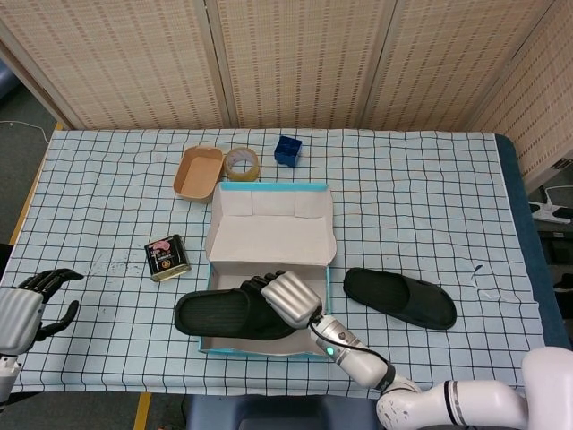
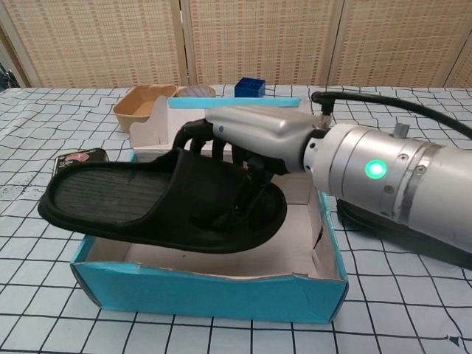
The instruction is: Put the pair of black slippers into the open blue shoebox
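One checked tablecloth (image 1: 430, 179) covers your whole work surface, and everything listed sits on it. Next in size is the open blue shoebox (image 1: 269, 269), near the front centre, lid flap standing upright at the back; the chest view shows its blue front wall (image 2: 206, 291) and pale interior. Your right hand (image 1: 285, 300) reaches across the box from the right, fingers (image 2: 193, 136) curled over the strap of one black slipper (image 1: 224, 313); it grips that slipper firmly. The held slipper (image 2: 147, 206) hangs above the box, lying across it with its heel end jutting out past the left wall; I cannot tell whether its far end touches the box floor. The second black slipper (image 1: 400, 296) lies flat on the cloth just right of the box, apart from it. Your left hand (image 1: 22, 305) is at the front left corner, well apart from the box, fingers spread and holding nothing. Smaller items: a tan tray (image 1: 198, 173) and a tape roll (image 1: 241, 163) behind the box, a small blue cube-shaped container (image 1: 287, 150) beside those, and a tin can (image 1: 167, 257) left of the box.
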Motion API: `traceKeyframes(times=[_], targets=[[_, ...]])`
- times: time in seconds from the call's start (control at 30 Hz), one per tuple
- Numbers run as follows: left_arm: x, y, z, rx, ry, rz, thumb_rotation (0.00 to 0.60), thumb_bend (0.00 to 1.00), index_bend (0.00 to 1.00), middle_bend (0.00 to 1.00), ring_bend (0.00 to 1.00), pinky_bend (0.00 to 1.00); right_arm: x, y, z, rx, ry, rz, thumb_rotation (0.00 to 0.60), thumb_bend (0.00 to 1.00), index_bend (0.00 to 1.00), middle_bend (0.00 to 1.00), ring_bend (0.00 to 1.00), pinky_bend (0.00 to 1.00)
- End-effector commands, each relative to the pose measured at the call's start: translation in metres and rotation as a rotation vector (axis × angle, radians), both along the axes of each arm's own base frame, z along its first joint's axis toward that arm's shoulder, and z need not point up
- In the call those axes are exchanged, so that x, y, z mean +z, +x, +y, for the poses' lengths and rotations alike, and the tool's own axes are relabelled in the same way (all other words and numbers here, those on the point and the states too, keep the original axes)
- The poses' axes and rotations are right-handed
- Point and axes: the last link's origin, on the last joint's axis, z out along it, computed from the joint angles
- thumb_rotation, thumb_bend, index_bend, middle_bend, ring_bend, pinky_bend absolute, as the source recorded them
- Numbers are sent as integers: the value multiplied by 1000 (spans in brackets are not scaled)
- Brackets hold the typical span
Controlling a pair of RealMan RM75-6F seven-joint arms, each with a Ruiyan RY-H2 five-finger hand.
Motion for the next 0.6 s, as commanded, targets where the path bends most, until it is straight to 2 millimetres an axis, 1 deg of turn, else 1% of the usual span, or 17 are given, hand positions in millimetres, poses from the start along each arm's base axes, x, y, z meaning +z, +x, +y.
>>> traceKeyframes(times=[0.03,0.17,0.6], targets=[[1,0,0,3,2,-8,600,423,319,308,306,443,-5,-6,4,5,3,42,600,525,811,685,573,707],[0,0,0,5,-1,-1,600,422,320,308,306,443,-10,-17,7,-21,24,83,600,525,811,685,572,707],[-2,0,1,10,-7,13,600,422,319,308,306,443,-6,-30,11,-75,52,142,600,525,811,686,573,707]])
